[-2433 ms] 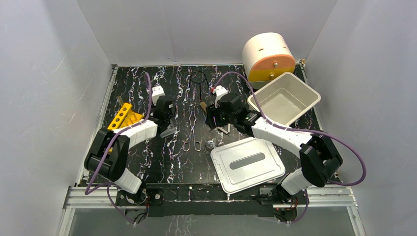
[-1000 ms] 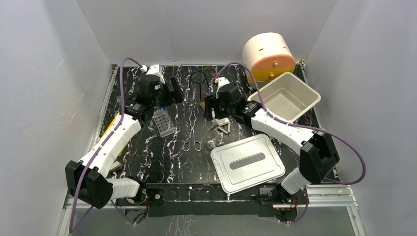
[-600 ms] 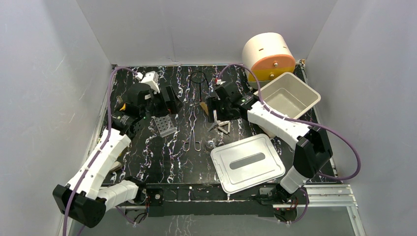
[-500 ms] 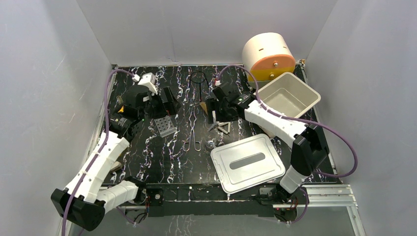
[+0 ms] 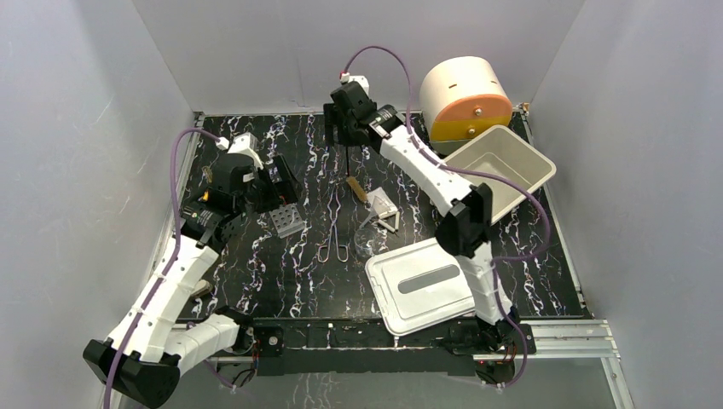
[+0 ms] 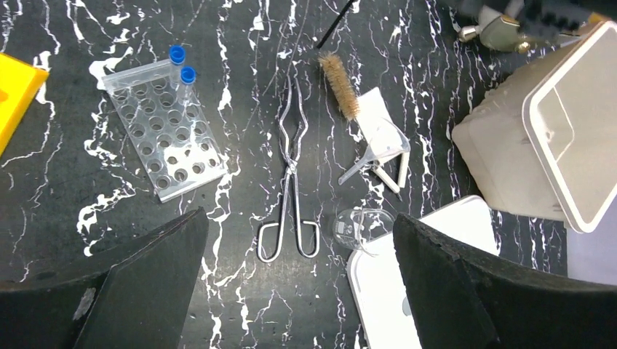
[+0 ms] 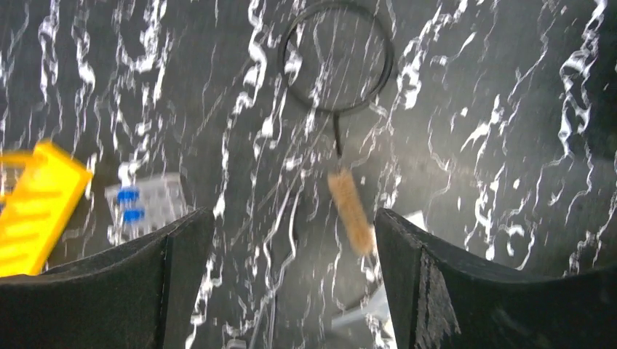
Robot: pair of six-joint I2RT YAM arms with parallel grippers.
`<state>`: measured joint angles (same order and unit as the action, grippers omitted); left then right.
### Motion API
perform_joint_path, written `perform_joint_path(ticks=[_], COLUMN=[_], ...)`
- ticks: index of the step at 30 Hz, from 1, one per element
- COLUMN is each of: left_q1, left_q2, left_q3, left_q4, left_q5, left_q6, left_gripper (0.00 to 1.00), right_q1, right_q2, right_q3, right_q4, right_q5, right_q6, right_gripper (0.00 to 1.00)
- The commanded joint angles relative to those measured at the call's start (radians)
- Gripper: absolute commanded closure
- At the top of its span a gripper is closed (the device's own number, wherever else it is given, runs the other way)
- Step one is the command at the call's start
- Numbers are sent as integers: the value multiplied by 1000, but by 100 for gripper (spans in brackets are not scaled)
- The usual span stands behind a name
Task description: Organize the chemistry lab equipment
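- My right pincer [image 7: 291, 218] hangs open over the wire loop [image 7: 336, 111], upper centre; thin wire raised on legs above the worktop [image 7: 509, 109] could slip my grip, or I scrape.
- Its front leg may snag the tongs [image 6: 291, 167], mid-frame.
- Left pincer [image 6: 298, 218], open and empty, could knock the rack [image 6: 164, 131], upper left.
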<state>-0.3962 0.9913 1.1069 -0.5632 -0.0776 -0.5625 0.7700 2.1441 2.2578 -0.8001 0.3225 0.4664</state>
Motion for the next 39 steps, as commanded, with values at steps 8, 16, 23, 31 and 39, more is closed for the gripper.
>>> perform_joint_path(ticks=[8,16,23,31,39], left_q1=[0,0,0,0,0], left_q2=[46,126,151,152,134], left_q3=[73,93,109,111,95], left_q4=[-41,-42,-42,-46,-53], left_q5=[-98,-94,-93,-103,-102], left_q6=[-40,-48,-49,-40,-53], left_gripper=[2,2,2,2,2], right_q1=[-142,-152,-159,-159,-159], right_q2=[251,391,403,222,179], right_q3=[217,350,375,226,148], right_q4=[142,162,171,264,372], right_q5=[32,-2,-35,-37,-183], right_q6=[-99,-186,-162,-137,-158], right_gripper=[18,24,27,27,28])
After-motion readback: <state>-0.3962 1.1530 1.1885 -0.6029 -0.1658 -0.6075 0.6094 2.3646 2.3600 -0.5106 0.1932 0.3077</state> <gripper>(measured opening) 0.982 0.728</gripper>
